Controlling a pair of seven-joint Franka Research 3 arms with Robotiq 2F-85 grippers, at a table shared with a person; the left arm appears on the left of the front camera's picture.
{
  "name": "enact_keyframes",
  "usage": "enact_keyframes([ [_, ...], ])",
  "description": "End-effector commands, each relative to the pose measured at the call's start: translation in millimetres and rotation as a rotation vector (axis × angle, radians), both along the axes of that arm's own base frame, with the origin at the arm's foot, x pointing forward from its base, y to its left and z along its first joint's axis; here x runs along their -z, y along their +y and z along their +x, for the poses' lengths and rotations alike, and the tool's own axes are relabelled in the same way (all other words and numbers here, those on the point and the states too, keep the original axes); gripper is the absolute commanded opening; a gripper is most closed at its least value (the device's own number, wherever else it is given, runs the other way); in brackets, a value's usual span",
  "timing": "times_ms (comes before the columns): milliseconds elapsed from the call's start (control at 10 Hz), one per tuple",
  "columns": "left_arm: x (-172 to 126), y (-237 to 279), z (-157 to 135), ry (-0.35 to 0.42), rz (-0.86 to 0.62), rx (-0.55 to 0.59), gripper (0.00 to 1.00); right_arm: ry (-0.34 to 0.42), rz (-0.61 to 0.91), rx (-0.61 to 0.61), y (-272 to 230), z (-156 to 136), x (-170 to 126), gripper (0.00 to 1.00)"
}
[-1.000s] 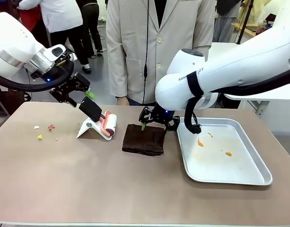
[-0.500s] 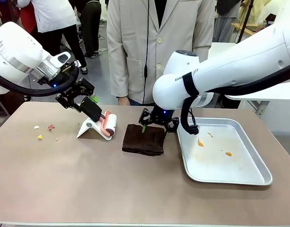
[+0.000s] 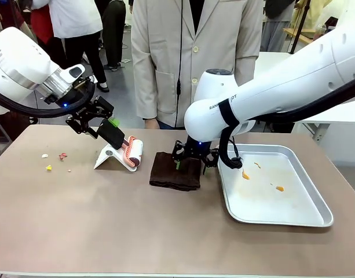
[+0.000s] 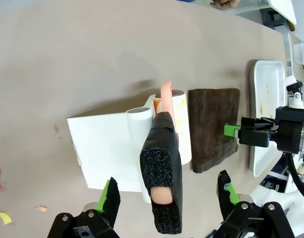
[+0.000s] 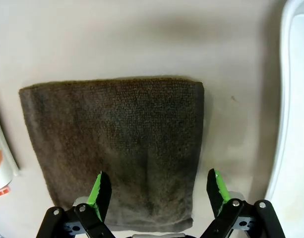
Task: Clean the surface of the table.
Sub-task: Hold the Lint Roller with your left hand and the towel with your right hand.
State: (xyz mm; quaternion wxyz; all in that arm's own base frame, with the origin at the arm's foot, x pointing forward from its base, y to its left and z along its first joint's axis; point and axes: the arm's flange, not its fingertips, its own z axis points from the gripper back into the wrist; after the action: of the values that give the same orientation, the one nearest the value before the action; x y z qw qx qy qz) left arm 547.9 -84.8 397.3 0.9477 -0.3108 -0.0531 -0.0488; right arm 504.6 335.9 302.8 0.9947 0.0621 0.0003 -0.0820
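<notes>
The left hand, spread wide, has closed in to straddle the lint roller handle. The right hand, also released, has dropped over the brown cloth. The counter beneath probably remains uncleaned, with crumbs lying at its left.

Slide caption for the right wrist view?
Open right hand above a brown cloth on the table, tray rim alongside.

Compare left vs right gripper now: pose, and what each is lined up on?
Left gripper straddles the black handle of the lint roller, raised off the table; right gripper sits low over an edge of the folded brown cloth. Left looks slanted; right points straight down. Shared: both open, gripping nothing.
</notes>
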Motion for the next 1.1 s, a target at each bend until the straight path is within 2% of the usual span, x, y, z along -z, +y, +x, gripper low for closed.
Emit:
enact_keyframes([
  [0, -5.4, -1.8, 1.6, 0.028, 0.014, -0.007, 1.00, -0.014, -0.037, 0.018, 9.4, 7.3, -2.6, 1.00],
  [600, -6.8, -0.4, 2.5, 0.029, 0.022, -0.015, 1.00, -0.019, -0.018, 0.009, 7.0, 10.4, 1.4, 1.00],
  [700, -6.9, -0.3, 2.7, 0.033, 0.019, -0.017, 1.00, -0.018, -0.016, 0.004, 7.5, 10.6, 2.1, 0.63],
  [800, -6.6, -0.9, 2.8, 0.034, 0.021, -0.010, 0.40, -0.004, -0.016, 0.006, 7.9, 10.6, 2.2, 0.40],
  [900, -6.6, -0.9, 2.8, 0.037, 0.013, -0.012, 0.40, 0.001, -0.015, 0.008, 8.2, 10.5, 2.2, 0.03],
  [1000, -6.4, -1.3, 2.8, 0.033, 0.010, -0.009, 0.00, 0.004, -0.016, 0.007, 8.0, 10.4, 2.6, 0.00],
])
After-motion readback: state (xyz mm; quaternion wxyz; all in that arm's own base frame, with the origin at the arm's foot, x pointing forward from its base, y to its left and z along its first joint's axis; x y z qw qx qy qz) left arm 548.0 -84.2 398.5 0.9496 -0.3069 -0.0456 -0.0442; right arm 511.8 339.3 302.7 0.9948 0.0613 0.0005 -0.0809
